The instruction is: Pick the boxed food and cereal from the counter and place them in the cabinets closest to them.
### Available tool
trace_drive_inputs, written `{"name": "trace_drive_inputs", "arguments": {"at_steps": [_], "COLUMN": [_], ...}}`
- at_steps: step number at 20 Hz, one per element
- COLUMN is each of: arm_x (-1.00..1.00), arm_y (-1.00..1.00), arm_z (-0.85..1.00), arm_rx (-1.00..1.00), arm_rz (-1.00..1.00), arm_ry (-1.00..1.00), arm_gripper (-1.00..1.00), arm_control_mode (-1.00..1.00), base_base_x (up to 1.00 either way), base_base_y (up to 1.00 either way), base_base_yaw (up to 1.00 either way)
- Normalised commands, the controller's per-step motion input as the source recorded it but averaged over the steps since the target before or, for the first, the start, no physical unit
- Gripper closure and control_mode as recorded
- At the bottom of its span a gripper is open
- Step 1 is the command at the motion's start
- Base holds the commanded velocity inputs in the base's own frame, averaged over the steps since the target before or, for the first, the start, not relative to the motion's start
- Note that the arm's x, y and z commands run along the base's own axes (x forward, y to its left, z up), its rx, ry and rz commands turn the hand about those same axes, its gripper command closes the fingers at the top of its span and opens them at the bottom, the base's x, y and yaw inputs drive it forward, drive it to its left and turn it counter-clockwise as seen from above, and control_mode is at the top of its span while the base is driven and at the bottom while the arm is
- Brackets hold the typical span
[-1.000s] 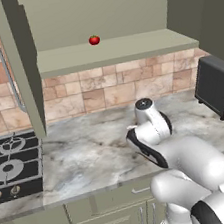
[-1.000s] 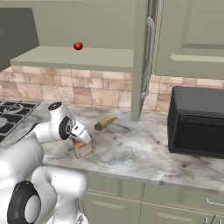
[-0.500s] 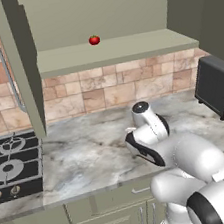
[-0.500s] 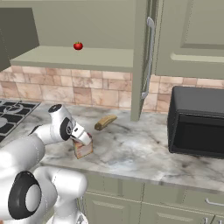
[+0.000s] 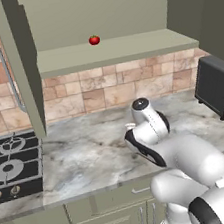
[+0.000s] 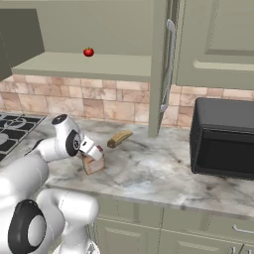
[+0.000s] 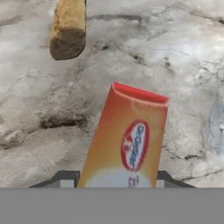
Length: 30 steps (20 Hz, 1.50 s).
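Box (image 7: 127, 140): orange, with a red top, held just off the surface (image 6: 163, 168) between the two finger tips, just near of the bread (image 6: 119, 138).
Jaws: gripper (image 7: 118, 183) set low over the box, one tip on each side, holding it.
Cabinet (image 5: 115, 50): open above the surface, its shelf bearing only a tomato (image 5: 94, 40).
Progress: early, by my reading; nothing of the task is on the shelf, and the box is just being lifted.
Left: shelve the box, then the second item.
Right: microwave (image 6: 223, 139).
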Motion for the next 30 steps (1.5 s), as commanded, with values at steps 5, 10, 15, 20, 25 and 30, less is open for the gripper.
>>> {"name": "trace_drive_inputs", "arguments": {"at_steps": [5, 10, 15, 20, 25, 30], "arm_x": [-0.08, -0.12, -0.22, -0.38, -0.27, -0.24], "arm_y": [0.0, 0.0, 0.0, 0.0, 0.0, 0.0], "arm_z": [0.53, 0.58, 0.55, 0.57, 0.65, 0.66], "arm_rx": [0.0, 0.0, 0.0, 0.0, 0.0, 0.0], "arm_rz": [0.0, 0.0, 0.0, 0.02, 0.03, 0.07], "arm_ry": [-0.07, -0.01, 0.02, 0.0, 0.0, -0.01], "arm_gripper": [1.0, 1.0, 1.0, 1.0, 1.0, 1.0], "arm_control_mode": [-1.0, -1.0, -1.0, -1.0, -1.0, -1.0], "base_base_x": [0.0, 0.0, 0.0, 0.0, 0.0, 0.0], "base_base_y": [0.0, 0.0, 0.0, 0.0, 0.0, 0.0], "base_base_yaw": [0.0, 0.0, 0.0, 0.0, 0.0, 0.0]}}
